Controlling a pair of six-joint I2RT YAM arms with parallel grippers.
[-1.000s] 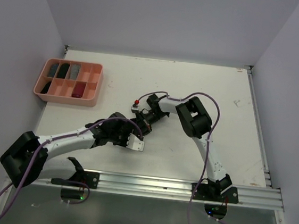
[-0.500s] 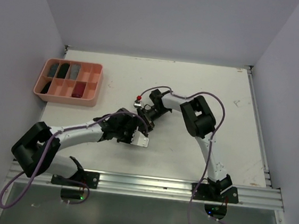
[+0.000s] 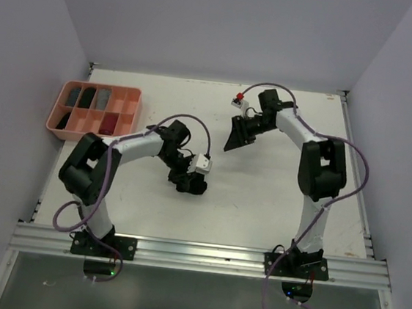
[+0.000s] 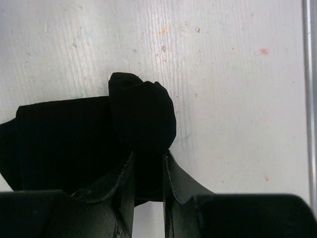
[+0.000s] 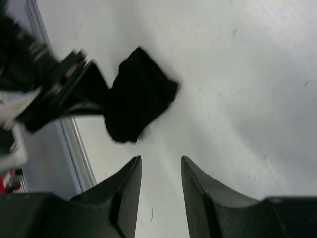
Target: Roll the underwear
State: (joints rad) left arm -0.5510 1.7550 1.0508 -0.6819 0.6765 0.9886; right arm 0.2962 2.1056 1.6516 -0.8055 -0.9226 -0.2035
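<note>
The black underwear point(image 3: 192, 186) lies bunched on the white table near the middle, one end folded into a thick roll point(image 4: 143, 116). My left gripper point(image 3: 187, 176) is down on it. In the left wrist view the left gripper point(image 4: 147, 166) is shut on a fold of the black underwear point(image 4: 64, 144). My right gripper point(image 3: 229, 146) hangs above the table, behind and to the right of the cloth. Seen from its own wrist, this right gripper point(image 5: 161, 166) stands open and empty, with the underwear point(image 5: 138, 101) lying beyond its fingertips.
A salmon-pink compartment tray point(image 3: 90, 137) sits at the far left, with several small dark, grey and red items in its cells. The table's metal rail point(image 3: 203, 254) runs along the near edge. The left arm point(image 3: 137, 145) stretches across between the tray and the cloth.
My right gripper opened, let go of the black cloth and pulled away up and to the back right. My left gripper narrowed onto the cloth and its arm swung round.
</note>
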